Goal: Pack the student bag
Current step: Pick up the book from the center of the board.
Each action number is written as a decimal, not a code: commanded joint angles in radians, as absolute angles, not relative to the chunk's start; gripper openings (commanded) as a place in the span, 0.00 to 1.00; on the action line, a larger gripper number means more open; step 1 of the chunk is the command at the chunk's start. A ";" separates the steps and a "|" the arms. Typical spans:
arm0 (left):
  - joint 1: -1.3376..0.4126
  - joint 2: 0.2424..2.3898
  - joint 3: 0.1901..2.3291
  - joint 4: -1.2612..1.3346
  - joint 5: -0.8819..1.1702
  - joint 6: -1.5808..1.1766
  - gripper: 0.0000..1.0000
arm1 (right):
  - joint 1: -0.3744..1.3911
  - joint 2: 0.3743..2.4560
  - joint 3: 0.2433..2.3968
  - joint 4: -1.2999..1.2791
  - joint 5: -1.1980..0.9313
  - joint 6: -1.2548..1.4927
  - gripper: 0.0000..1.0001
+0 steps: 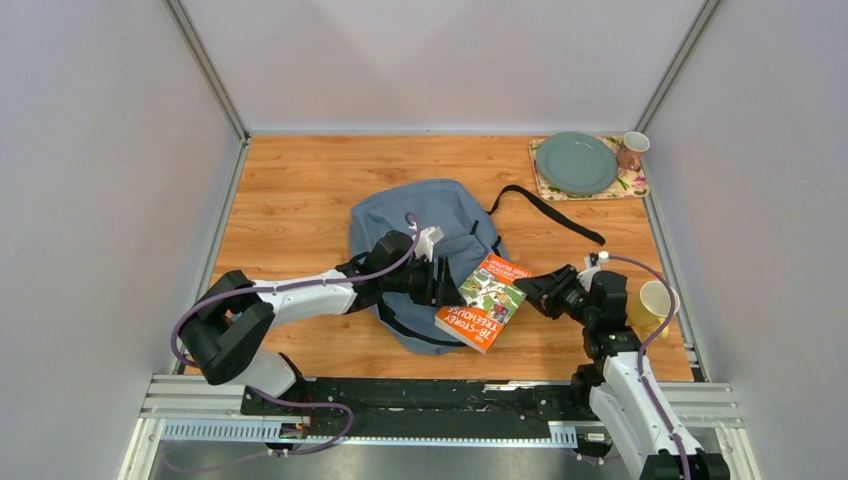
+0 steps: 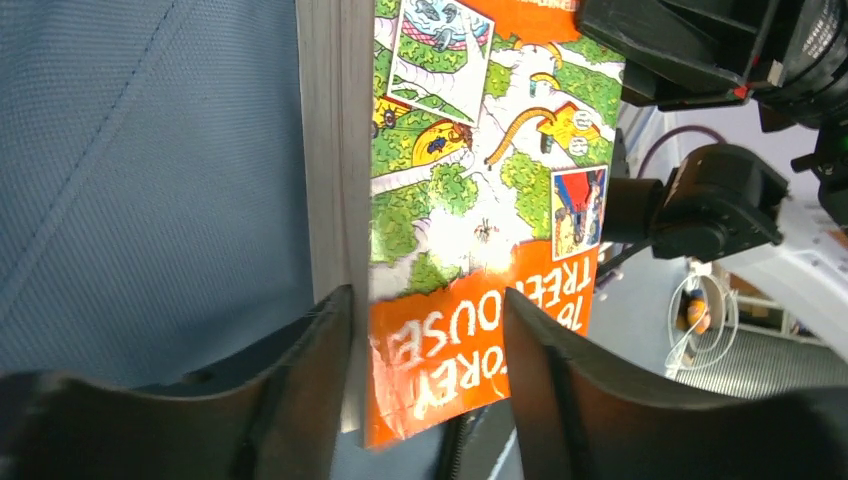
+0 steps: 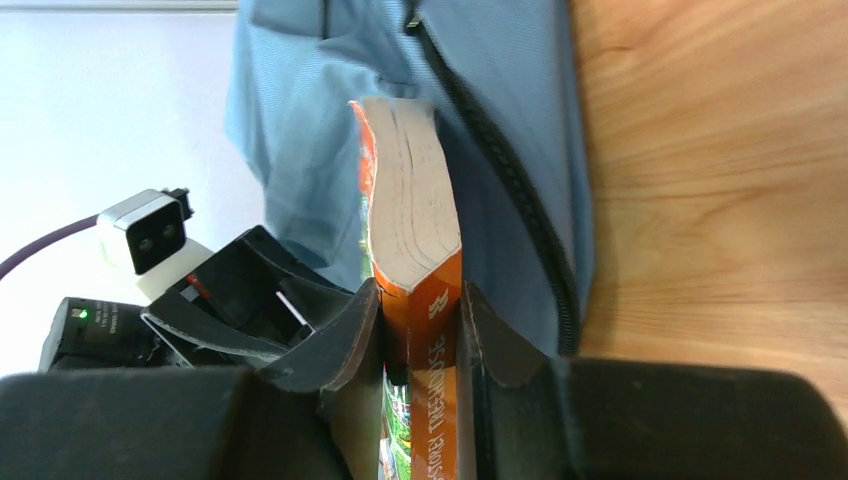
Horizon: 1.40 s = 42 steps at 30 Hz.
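The bag (image 1: 415, 215) is shown lying flat at the middle of the table (image 1: 300, 180), its strap (image 1: 548, 212) trailing toward the far right. Over its near right edge a book (image 1: 482, 302) is held tilted, front cover up, beside the dark zip (image 3: 500, 170); whether the zip is undone cannot be told.

The book is clamped by the right gripper (image 3: 420, 295), whose fingers (image 3: 350, 335) are closed tightly on both covers near the spine. The left gripper (image 2: 425, 300) is spread wide and nothing is seen held in it; the cover runs behind one finger, and contact cannot be judged.

Hazards, as judged:
- The grip is taken at one end only, so the book could pivot or slip under its own weight.
- The soft fabric is not seen to be held apart, so the book's corner could catch on the zip and push the bag along.
- The two grippers are close together and could be brought into collision.
- A yellow cup (image 1: 655, 300) just beside the right arm could be knocked.
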<state>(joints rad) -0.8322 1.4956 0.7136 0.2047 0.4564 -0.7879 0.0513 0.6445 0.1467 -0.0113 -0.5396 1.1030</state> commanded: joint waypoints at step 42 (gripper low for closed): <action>-0.741 1.444 0.649 1.109 0.828 -1.223 0.00 | 0.060 0.522 0.594 -0.210 -0.877 0.871 0.67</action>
<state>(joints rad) -0.7357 1.4849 0.6529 1.0550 0.8318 -1.2469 0.0570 0.5503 0.5640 -0.1486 -0.8886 0.9169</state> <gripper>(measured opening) 0.267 0.524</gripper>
